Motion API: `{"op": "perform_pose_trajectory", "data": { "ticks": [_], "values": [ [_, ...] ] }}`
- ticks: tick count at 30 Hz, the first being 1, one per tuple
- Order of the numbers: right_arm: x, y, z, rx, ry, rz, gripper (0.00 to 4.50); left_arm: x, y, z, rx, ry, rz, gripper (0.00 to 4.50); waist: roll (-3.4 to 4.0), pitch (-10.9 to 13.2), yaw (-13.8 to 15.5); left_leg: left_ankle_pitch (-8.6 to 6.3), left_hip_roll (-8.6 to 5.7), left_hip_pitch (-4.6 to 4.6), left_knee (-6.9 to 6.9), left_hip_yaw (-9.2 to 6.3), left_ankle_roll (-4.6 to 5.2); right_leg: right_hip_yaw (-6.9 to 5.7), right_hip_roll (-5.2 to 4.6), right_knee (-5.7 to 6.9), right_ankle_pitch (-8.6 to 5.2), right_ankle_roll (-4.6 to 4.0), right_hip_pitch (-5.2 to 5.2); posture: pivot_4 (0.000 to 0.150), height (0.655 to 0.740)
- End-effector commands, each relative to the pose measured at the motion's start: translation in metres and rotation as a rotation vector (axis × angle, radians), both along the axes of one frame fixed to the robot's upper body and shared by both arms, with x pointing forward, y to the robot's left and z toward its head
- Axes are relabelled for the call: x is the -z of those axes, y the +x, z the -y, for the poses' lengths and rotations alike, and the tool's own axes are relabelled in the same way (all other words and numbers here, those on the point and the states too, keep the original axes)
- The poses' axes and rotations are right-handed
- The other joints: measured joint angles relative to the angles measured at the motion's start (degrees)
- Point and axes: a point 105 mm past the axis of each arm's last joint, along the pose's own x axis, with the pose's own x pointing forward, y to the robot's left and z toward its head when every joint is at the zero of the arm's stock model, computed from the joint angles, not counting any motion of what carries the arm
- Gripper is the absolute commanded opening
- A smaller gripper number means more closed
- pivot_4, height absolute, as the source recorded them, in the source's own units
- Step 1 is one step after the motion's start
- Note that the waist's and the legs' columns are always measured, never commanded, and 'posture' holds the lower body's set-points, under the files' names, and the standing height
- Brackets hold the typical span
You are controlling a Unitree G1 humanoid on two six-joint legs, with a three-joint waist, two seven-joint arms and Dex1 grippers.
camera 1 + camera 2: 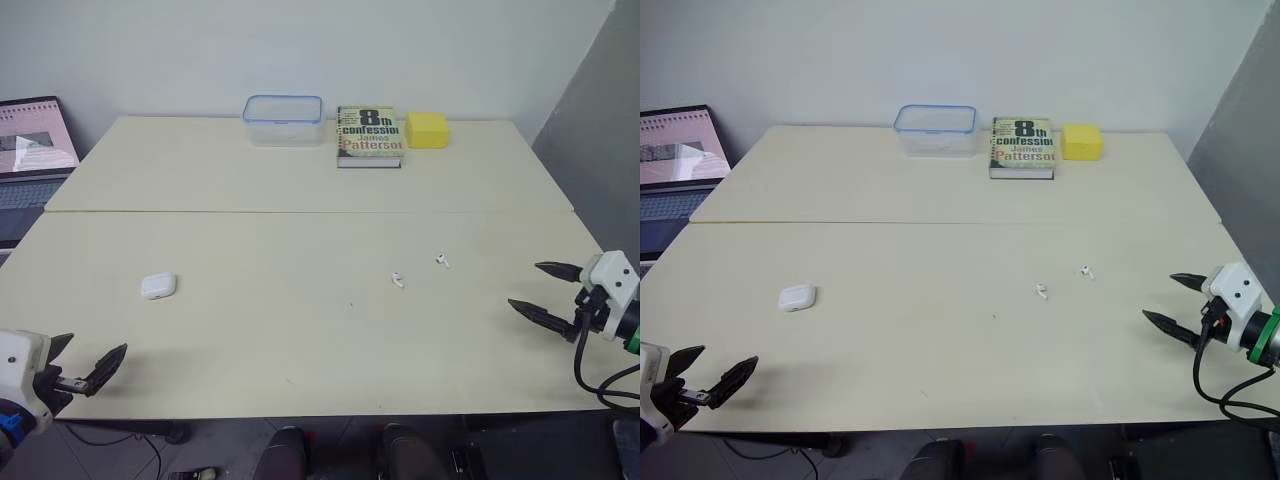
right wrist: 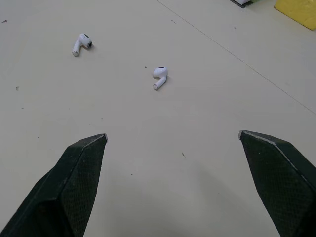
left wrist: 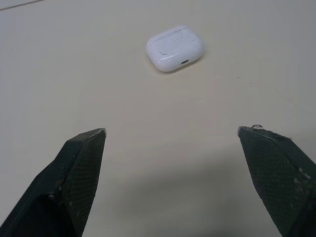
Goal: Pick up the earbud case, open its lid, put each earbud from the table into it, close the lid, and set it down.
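A white earbud case (image 1: 158, 286) lies shut on the table's left part, also seen ahead of the left fingers as the case (image 3: 175, 48). Two white earbuds lie apart right of centre: one earbud (image 1: 398, 280) nearer the middle, the other earbud (image 1: 442, 261) a little further back and right. In the right wrist view they are the earbud (image 2: 81, 43) and the earbud (image 2: 159, 77). My left gripper (image 1: 90, 362) hangs open at the front left edge, short of the case. My right gripper (image 1: 543, 291) is open at the right edge, well right of the earbuds.
Along the far edge stand a clear plastic box with a blue rim (image 1: 284, 119), a book (image 1: 369, 136) and a yellow block (image 1: 427, 130). A laptop (image 1: 33, 150) sits off the table's far left. A seam (image 1: 300, 212) runs across the beige table.
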Motion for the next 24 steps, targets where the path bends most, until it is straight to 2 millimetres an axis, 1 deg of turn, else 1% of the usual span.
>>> {"op": "perform_pose_trajectory", "data": {
  "ticks": [1,6,8,10,16,20,24],
  "values": [
    [-0.009,0.002,-0.002,-0.014,-0.006,0.046,4.50,-0.016,0.003,-0.005,0.004,0.028,0.065,4.50,0.00,0.00,0.00,0.00,0.00,0.00,0.00,0.00,0.00,0.00,0.00,0.00,0.00,0.00,0.00,0.150,0.7400],
    [-0.007,0.002,-0.007,-0.034,0.003,0.038,4.50,-0.021,0.012,-0.002,0.066,0.040,0.096,4.50,0.00,0.00,0.21,0.00,0.00,0.01,0.01,0.00,0.00,-0.02,0.02,0.03,0.00,0.00,0.00,0.150,0.7400],
    [-0.007,0.002,-0.008,-0.043,0.001,0.039,4.50,-0.026,0.015,0.000,0.091,0.028,0.136,4.50,-0.01,0.00,0.21,0.00,0.00,0.01,0.01,0.04,0.00,0.01,0.01,0.02,0.00,0.00,-0.01,0.150,0.7400],
    [-0.008,0.001,-0.009,-0.047,0.003,0.041,4.50,-0.029,0.014,0.003,0.127,-0.004,0.138,4.50,-0.01,0.00,0.21,0.00,0.00,-0.01,0.00,0.04,0.00,0.00,0.02,0.00,0.00,0.00,-0.01,0.150,0.7400],
    [-0.010,0.001,-0.015,-0.068,0.014,0.052,4.50,-0.023,0.010,-0.002,0.138,-0.017,0.088,4.50,-0.01,0.00,0.20,-0.01,0.02,0.00,0.00,0.05,0.01,-0.01,0.03,0.03,0.00,0.00,-0.03,0.150,0.7400],
    [-0.012,0.000,-0.018,-0.086,0.026,0.049,4.50,-0.026,0.008,0.000,0.155,-0.049,0.110,4.50,-0.01,0.00,0.21,-0.01,0.01,0.00,0.01,0.05,0.01,0.00,0.03,0.03,0.00,0.00,-0.03,0.150,0.7400],
    [-0.015,0.000,-0.018,-0.071,0.063,0.035,4.50,-0.028,0.009,-0.001,0.137,-0.067,0.135,4.50,-0.01,0.00,0.27,-0.01,0.02,0.00,0.01,0.04,0.01,0.00,0.02,0.03,0.00,0.00,-0.02,0.150,0.7400]
  ]
}}
